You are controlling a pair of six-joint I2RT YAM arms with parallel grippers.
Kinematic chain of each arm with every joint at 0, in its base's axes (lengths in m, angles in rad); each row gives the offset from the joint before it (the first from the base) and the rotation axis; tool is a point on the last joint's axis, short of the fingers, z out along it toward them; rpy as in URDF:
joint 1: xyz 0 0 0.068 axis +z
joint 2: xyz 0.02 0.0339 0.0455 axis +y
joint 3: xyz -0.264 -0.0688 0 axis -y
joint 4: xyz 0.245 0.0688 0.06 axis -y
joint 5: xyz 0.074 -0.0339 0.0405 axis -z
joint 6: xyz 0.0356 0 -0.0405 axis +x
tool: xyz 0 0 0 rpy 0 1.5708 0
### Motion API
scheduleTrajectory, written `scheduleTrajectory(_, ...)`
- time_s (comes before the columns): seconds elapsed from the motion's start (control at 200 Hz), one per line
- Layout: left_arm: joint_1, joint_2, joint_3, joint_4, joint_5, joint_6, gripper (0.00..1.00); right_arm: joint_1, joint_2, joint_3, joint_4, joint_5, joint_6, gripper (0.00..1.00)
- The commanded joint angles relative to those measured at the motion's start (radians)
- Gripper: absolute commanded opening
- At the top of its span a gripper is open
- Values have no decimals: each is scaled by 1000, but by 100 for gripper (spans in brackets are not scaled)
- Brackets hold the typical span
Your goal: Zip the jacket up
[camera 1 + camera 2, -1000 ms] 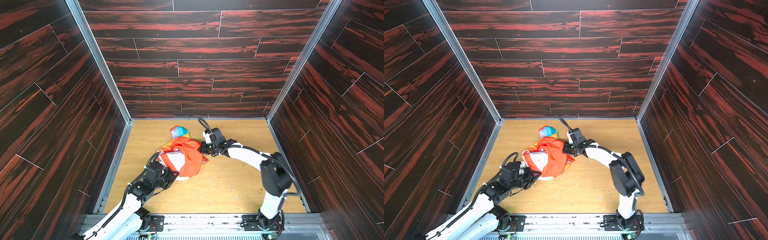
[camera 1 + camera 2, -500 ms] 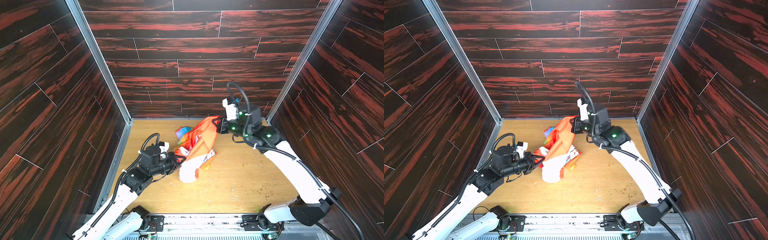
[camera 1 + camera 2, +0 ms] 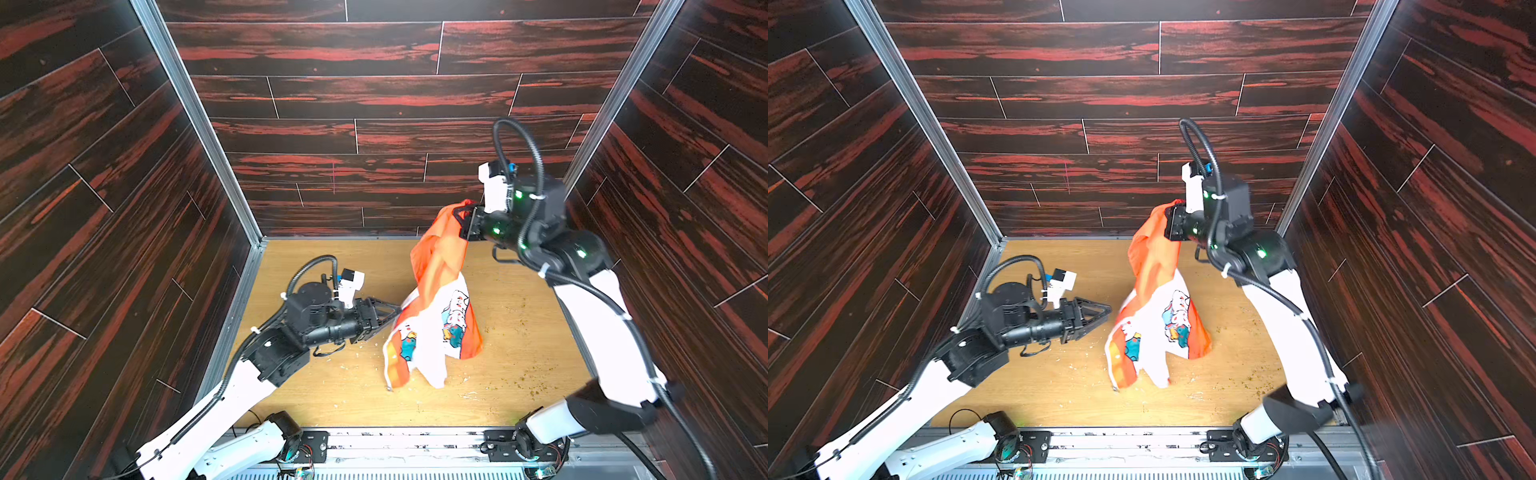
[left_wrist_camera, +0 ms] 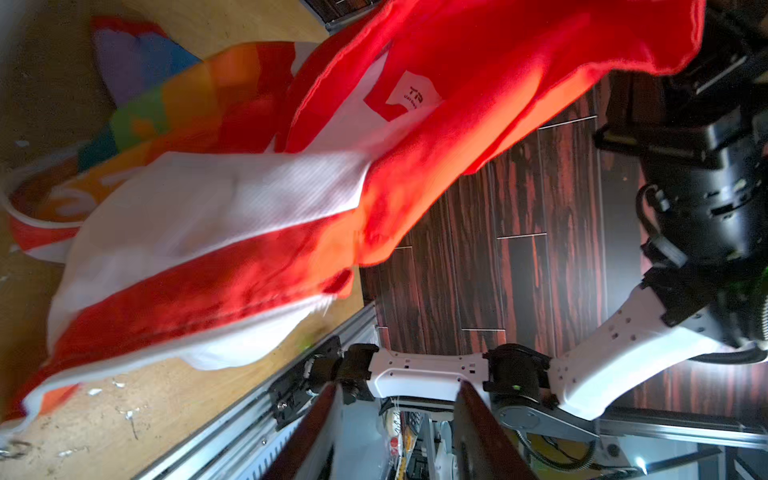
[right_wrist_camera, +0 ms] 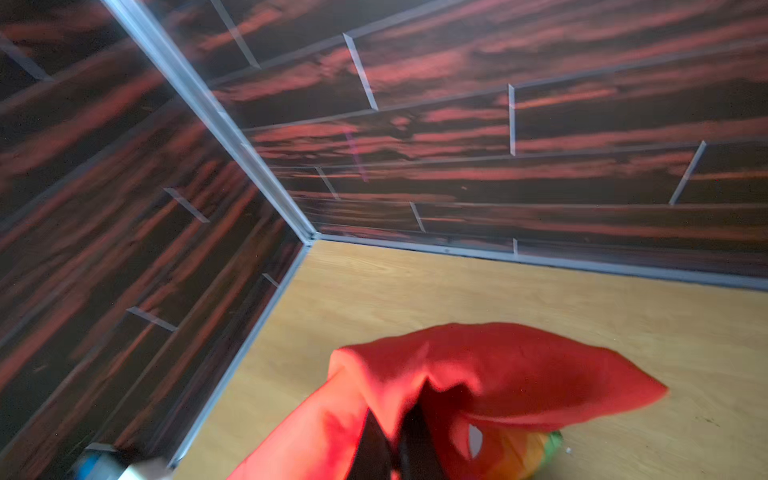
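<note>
The jacket (image 3: 440, 316) (image 3: 1154, 320) hangs in a long drape from its orange-red hood, white cartoon-print side facing the top views, its lower end down at the table. My right gripper (image 3: 463, 220) (image 3: 1169, 226) is raised at the back right, shut on the hood fabric. In the right wrist view that gripper (image 5: 395, 419) pinches red cloth of the jacket (image 5: 498, 365). My left gripper (image 3: 395, 309) (image 3: 1106, 309) is raised on the left, pointing at the jacket's edge, just short of it. In the left wrist view this gripper (image 4: 398, 386) is open and empty, and the jacket (image 4: 249, 208) fills much of the frame.
The wooden table (image 3: 332, 386) is boxed in by dark plank walls (image 3: 332, 124) on three sides. A metal rail (image 3: 395, 440) runs along the front edge. Small crumbs (image 3: 536, 386) lie scattered at the right front.
My right gripper has carried the hood higher and further right, stretching the jacket out. My left gripper has let go of the jacket's edge and opened.
</note>
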Motion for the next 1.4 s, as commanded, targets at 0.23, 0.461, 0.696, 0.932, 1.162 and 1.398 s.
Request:
scheduleTrajectory(0.23,7,278,89,-55,-136,162,52,-223,757,731,-277,-11,34,19)
scheduleTrajectory(0.461,58,294,91,-143,-308,256,52,-294,746,589,-254,-90,62,49)
scheduleTrajectory(0.696,150,365,41,-88,-353,299,55,-262,416,143,-72,-127,6,61)
scheduleTrajectory(0.932,208,615,195,-26,-296,380,56,-132,26,-434,107,-128,18,69)
scheduleTrajectory(1.162,225,927,494,-47,-234,547,53,13,-203,-858,197,-113,110,70)
scheduleTrajectory(1.398,237,1172,699,-117,-222,701,51,134,-239,-1083,250,-42,186,70)
